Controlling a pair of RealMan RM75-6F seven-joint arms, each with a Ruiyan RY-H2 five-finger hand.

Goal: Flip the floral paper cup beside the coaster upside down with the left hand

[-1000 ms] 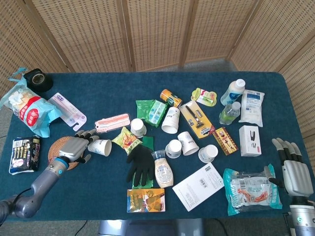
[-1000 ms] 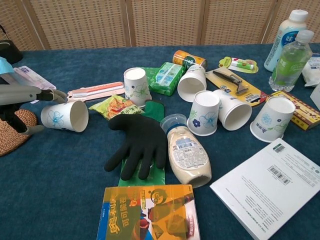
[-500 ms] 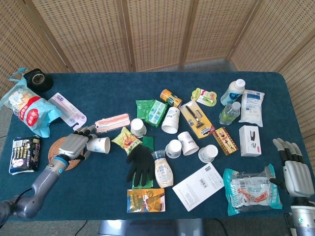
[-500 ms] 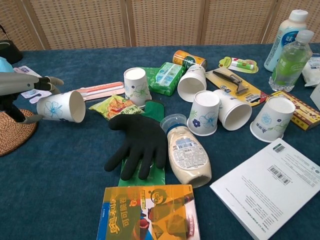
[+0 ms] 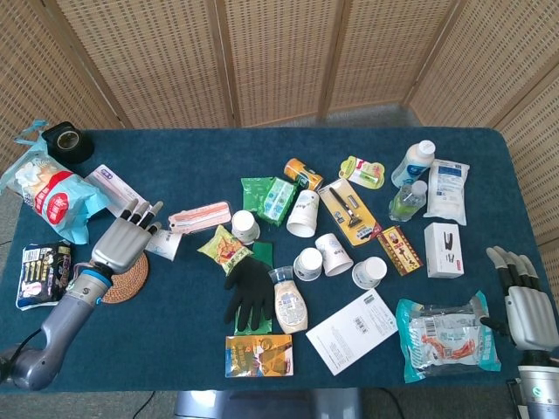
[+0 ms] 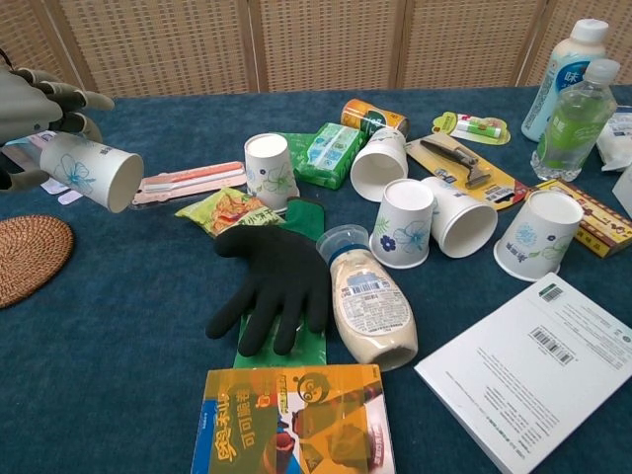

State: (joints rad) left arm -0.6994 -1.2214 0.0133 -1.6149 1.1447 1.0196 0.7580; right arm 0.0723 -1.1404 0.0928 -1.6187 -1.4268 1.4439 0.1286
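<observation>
My left hand (image 5: 120, 243) (image 6: 30, 104) grips the floral paper cup (image 6: 91, 169) (image 5: 164, 245) and holds it in the air above the table. The cup is tilted, its open mouth facing right and slightly down. In the head view the hand covers only part of the cup. The round woven coaster (image 5: 127, 281) (image 6: 27, 259) lies on the blue cloth just below and in front of the hand. My right hand (image 5: 527, 300) hangs open at the table's right front edge, holding nothing.
A pink toothbrush pack (image 6: 193, 181) and a snack packet (image 6: 229, 209) lie right of the cup. A black glove (image 6: 276, 279), a sauce bottle (image 6: 367, 300) and several other paper cups (image 6: 403, 223) fill the middle. A white bag (image 5: 48, 194) sits at the far left.
My left hand has lifted the floral cup off the table, up and to the left, and the cup's mouth has begun tipping downward. The right hand has barely moved.
</observation>
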